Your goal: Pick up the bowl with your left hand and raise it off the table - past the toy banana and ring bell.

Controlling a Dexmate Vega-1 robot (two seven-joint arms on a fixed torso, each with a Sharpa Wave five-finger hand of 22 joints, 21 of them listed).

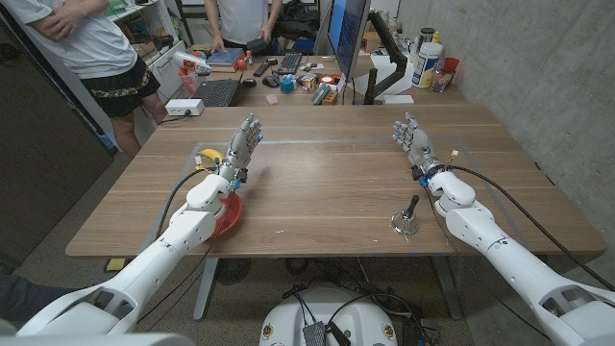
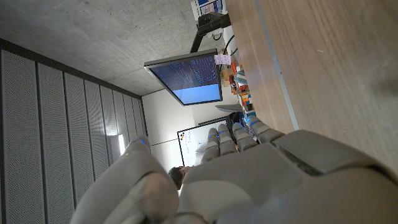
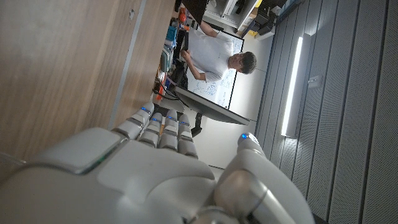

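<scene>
In the head view, a red bowl (image 1: 227, 217) is seen on the wooden table (image 1: 336, 183) near its front edge on the robot's left, largely covered by the left forearm, which passes over it. Being round, the bowl has no long axis that can be told; its opening appears to face up. The left hand (image 1: 244, 145) is held beyond the bowl, fingers extended away from the robot and slightly apart, with nothing grasped. A yellow toy banana (image 1: 207, 157) is partly seen just left of the left wrist; its direction cannot be judged. The right hand (image 1: 413, 140) is held over the table's right side, fingers spread and empty. A ring bell (image 1: 405, 221) with a dark upright handle stands near the front edge, beside the right forearm. Two people stand behind the table at a cluttered desk with a monitor (image 1: 348, 34).

In the left wrist view, the palm of the left hand (image 2: 249, 180) is shown with fingers straight beside the table surface.

In the right wrist view, the right hand (image 3: 143, 174) is shown likewise extended, nothing held.
</scene>
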